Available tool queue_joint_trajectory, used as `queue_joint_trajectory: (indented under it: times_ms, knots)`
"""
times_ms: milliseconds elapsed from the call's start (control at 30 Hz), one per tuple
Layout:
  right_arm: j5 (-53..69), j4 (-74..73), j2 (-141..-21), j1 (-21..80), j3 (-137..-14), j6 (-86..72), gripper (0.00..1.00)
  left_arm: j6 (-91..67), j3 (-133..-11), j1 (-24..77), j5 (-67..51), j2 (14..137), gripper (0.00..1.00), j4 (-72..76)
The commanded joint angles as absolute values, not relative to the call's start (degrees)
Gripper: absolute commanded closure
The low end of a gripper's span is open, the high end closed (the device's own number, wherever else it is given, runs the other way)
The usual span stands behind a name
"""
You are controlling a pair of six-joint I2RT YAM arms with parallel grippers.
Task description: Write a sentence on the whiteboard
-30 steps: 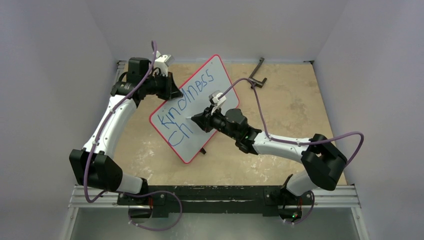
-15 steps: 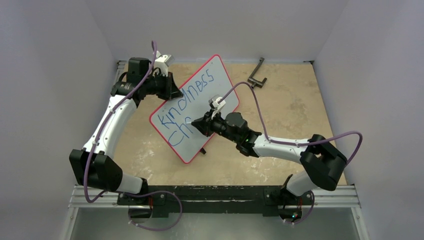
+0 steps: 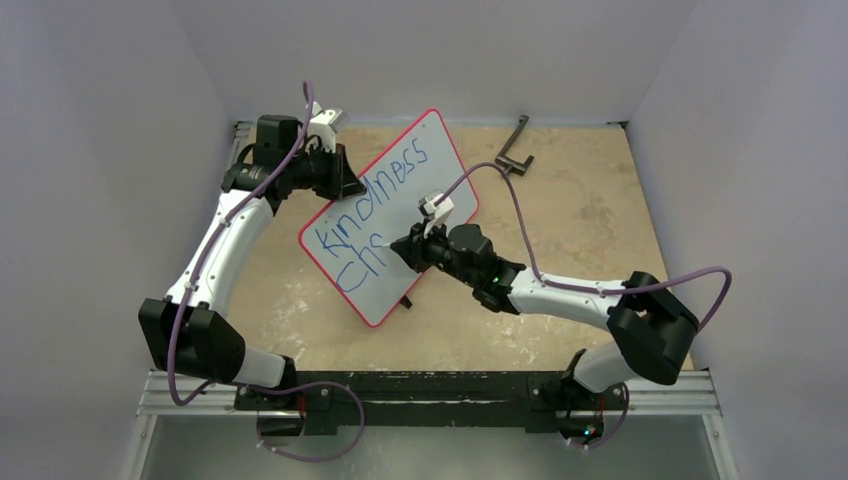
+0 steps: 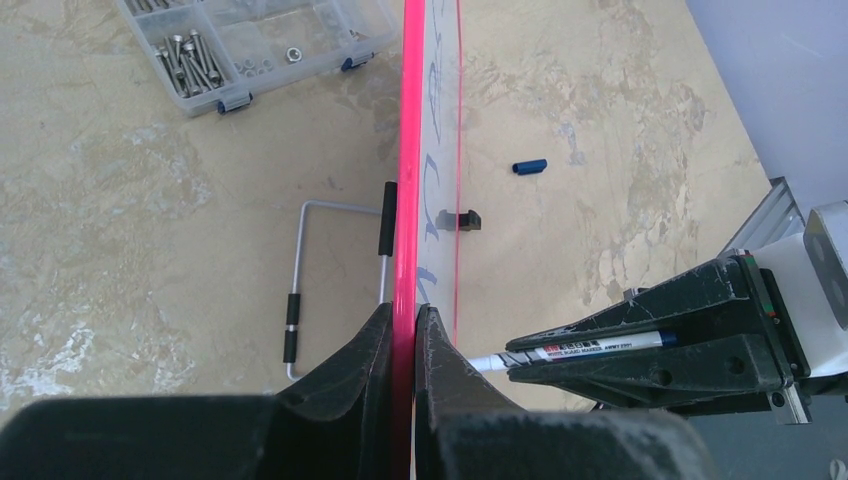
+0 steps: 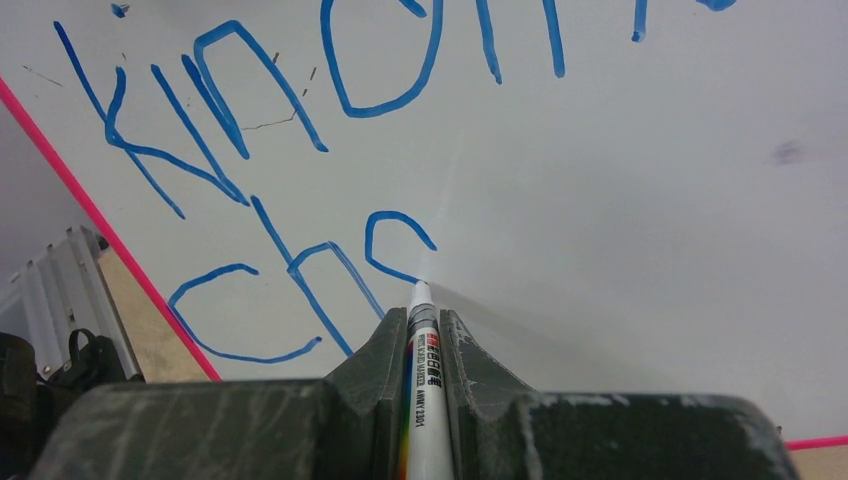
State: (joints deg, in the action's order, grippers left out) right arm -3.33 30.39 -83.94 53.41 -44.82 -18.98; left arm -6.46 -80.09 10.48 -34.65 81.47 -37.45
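The whiteboard (image 3: 385, 290), white with a thin red rim, stands tilted on edge in mid-table. My left gripper (image 3: 350, 186) is shut on its upper left rim; in the left wrist view the fingers (image 4: 405, 318) pinch the red rim (image 4: 412, 150) edge-on. The sentence (image 3: 385, 185) reads "kindness" in blue, then "ch" and a fresh curved stroke (image 5: 395, 235) below it. My right gripper (image 5: 421, 315) is shut on a white marker (image 5: 424, 370), whose tip touches the whiteboard (image 5: 620, 200) at the end of that stroke. The marker (image 4: 590, 347) also shows from the left wrist.
A clear compartment box (image 4: 260, 40) of screws lies behind the board. A wire stand (image 4: 300, 290) with black grips, a blue cap (image 4: 529, 166) and a black clip (image 4: 465, 219) lie on the table. A black bracket (image 3: 515, 145) lies at back right.
My right gripper has slid a little right and down along the board with the marker, and a curved blue stroke has appeared after "ch". The left arm and board have stayed still.
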Motion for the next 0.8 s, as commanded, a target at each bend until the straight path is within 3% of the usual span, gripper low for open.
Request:
queue_joint_trajectory:
  times_ms: [0,400,767]
  knots:
    - [-8.3,26.7,-85.4,53.0,-48.6,-15.7,1.00,-5.4,-79.8,11.4,-34.0,80.0,1.00,-40.1]
    - [-8.2,25.3,-86.8,53.0,-54.0,-14.5,1.00,-5.4,-79.8,11.4,-34.1,79.9,1.00,-40.0]
    - [-8.1,26.0,-85.8,53.0,-50.1,-15.6,1.00,-5.3,-79.9,11.4,-34.0,79.8,1.00,-40.1]
